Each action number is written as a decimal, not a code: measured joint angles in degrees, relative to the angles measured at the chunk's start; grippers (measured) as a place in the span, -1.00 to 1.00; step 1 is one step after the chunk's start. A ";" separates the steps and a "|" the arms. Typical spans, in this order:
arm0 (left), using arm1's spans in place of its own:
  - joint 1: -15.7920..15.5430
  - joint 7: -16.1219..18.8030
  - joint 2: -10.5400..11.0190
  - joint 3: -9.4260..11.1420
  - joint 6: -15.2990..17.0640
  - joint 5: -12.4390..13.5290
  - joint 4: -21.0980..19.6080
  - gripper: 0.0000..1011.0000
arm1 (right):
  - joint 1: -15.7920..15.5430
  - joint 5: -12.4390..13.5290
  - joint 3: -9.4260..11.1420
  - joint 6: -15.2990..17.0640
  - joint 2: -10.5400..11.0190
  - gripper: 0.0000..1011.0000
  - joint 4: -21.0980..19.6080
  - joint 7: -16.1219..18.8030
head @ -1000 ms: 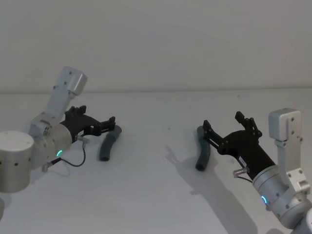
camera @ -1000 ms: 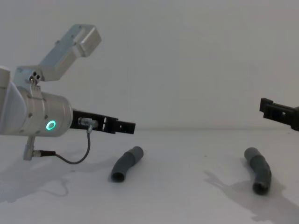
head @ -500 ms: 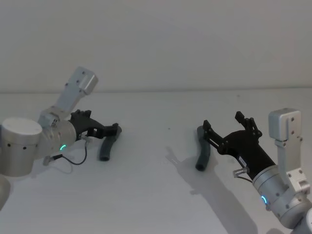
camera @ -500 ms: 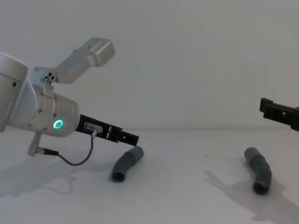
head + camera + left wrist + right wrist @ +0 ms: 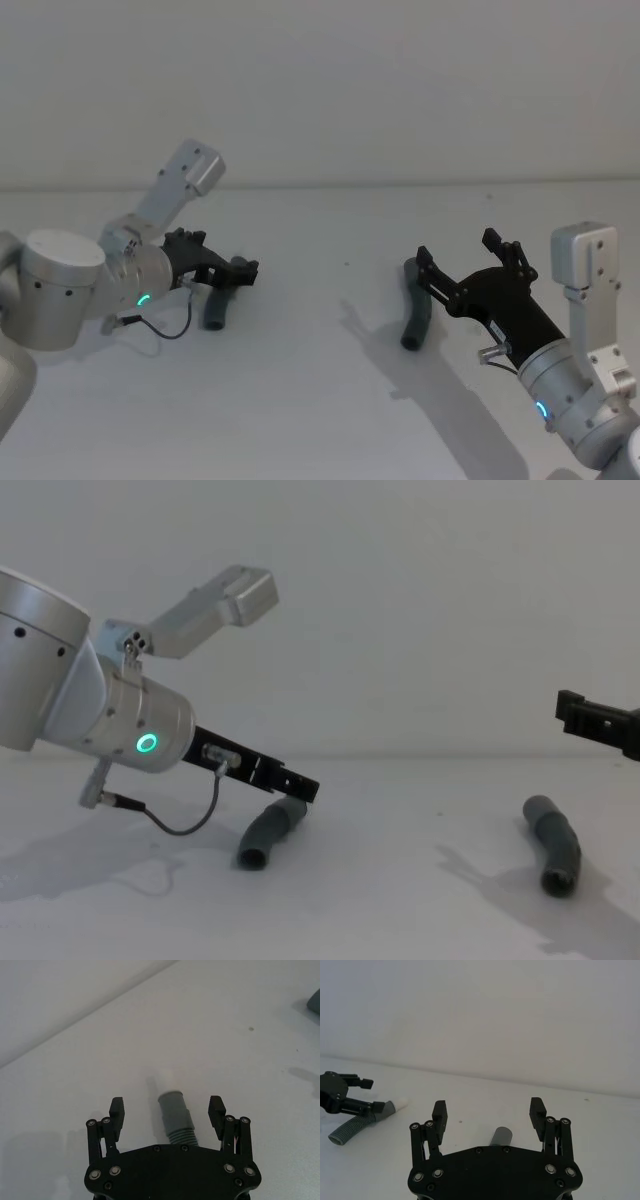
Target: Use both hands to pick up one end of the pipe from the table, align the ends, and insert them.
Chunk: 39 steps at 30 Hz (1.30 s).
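Note:
The pipe lies on the white table (image 5: 300,410) as two dark grey bent pieces. The left piece (image 5: 214,311) has a narrower white tip (image 5: 165,1080). My left gripper (image 5: 243,272) is low over its far end, open, with one finger on each side of the grey collar (image 5: 175,1112) and not touching it. The right piece (image 5: 416,308) lies with its hollow grey mouth (image 5: 501,1136) just below my right gripper (image 5: 458,249), which hangs open above it. From the chest, the left gripper (image 5: 304,786) reaches down to the left piece (image 5: 267,836); the right piece (image 5: 556,846) lies alone.
A thin black cable (image 5: 166,327) loops from the left wrist down close to the table. A plain off-white wall (image 5: 330,90) closes the far edge. Bare table stretches between the two pieces and in front of them.
My left arm has swung forward and down, bringing its open fingers from beside the left piece to either side of its far end. The right arm and both pieces have not moved.

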 joint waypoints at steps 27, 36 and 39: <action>1.27 1.48 -1.95 -2.05 5.93 -0.10 2.03 0.98 | 0.00 0.00 0.00 0.00 0.00 0.98 0.00 0.00; 1.50 2.36 -2.45 -3.01 6.21 -0.10 2.33 0.98 | 0.00 0.00 0.00 0.00 0.00 0.98 0.00 0.00; 1.55 2.64 -2.59 -3.26 6.28 -0.08 2.41 0.97 | 0.00 0.00 0.00 0.00 0.00 0.98 0.00 0.00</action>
